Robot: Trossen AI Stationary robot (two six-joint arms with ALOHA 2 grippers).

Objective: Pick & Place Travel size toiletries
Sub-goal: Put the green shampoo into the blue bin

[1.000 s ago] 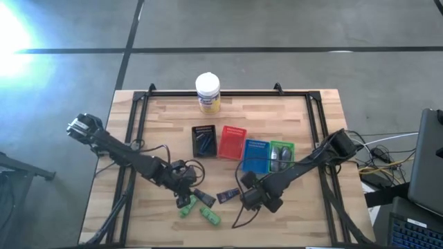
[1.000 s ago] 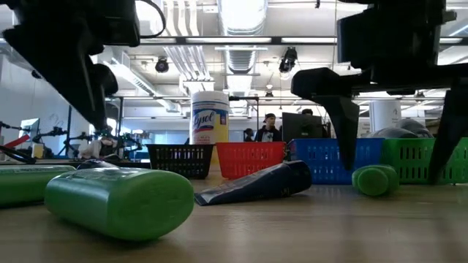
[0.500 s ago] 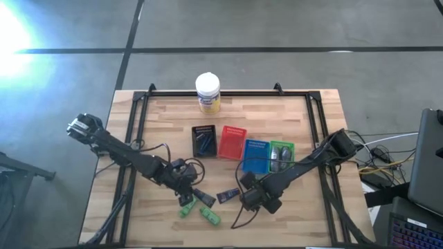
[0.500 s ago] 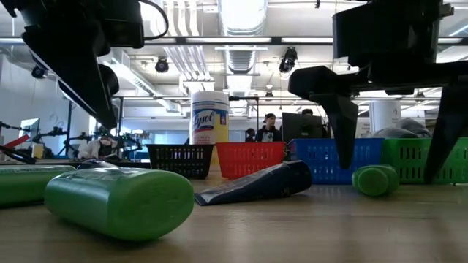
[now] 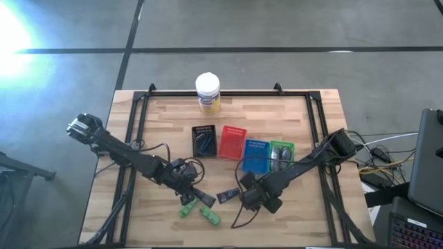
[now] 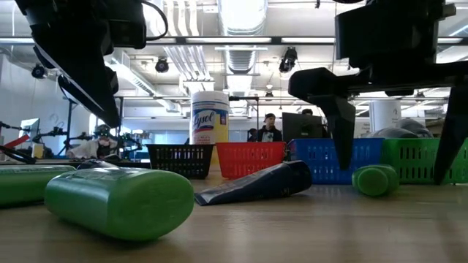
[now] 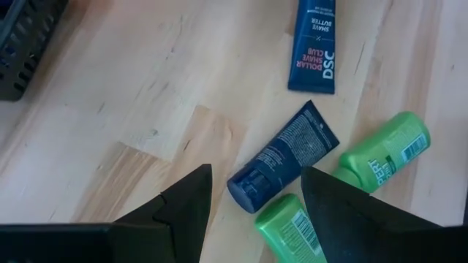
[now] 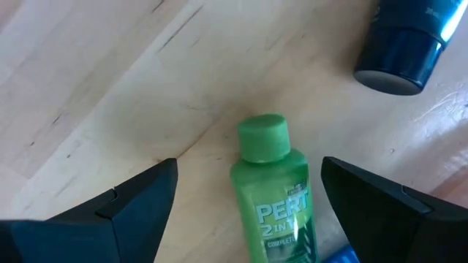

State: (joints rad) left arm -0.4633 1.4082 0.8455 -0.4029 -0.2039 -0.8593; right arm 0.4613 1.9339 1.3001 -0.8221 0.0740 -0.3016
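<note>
- A pale wooden desk (image 5: 166,117) is carrying a row of four small mesh trays, black (image 5: 204,140), red (image 5: 232,142), blue (image 5: 256,155) and green (image 5: 282,155), at its centre, with a white-capped yellow jar (image 5: 208,93) at 12 o'clock.
- The loose travel toiletries are lying near 6 o'clock: bright green plastic bottles (image 5: 210,216) and dark navy tubes (image 5: 228,196).
- The left pincer (image 7: 252,204) is hanging with fingers spread and empty over a navy tube (image 7: 284,158) lying beside two green bottles (image 7: 384,151).
- The right pincer (image 8: 248,186) is hovering released, straddling a green capped bottle (image 8: 270,191), with nothing held.
- Judged step: both arms are lining up for a pick; next, each needs to descend and close squarely across its item.
</note>
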